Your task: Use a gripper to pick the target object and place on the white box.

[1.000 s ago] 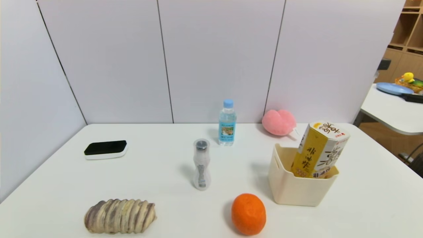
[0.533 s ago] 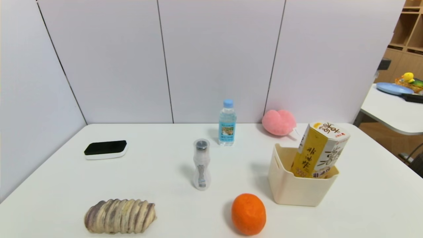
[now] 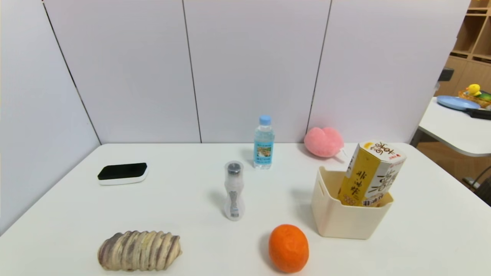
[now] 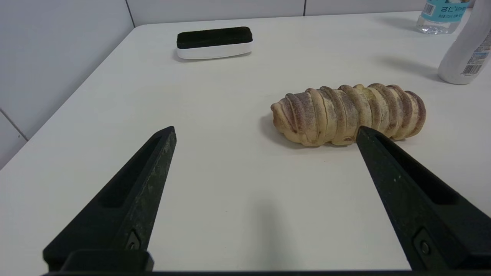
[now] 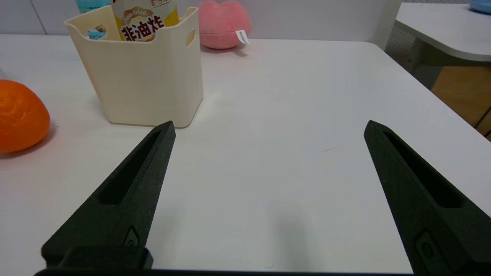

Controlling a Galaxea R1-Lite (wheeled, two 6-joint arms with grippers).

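Yellow chip carton [image 3: 358, 180] leans inside the cream bin [image 3: 347, 222], unchanged over the last second; placing looks done. Right tool [image 5: 269, 122] and left tool [image 4: 266, 128] are spread, empty, above the tabletop [image 3: 184, 207]. Its base seems settled, though hidden.

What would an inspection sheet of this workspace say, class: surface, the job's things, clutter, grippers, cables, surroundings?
Surface: white table, no spill seen
Job's things: yellow carton leaning inside cream bin
Clutter: eraser, ridged roll, clear shaker, water bottle, orange, pink plush
Grippers: left and right, both open and empty above the table
Cables: on table, nothing seen; dark one beyond its right side
Surroundings: pale panels, second table
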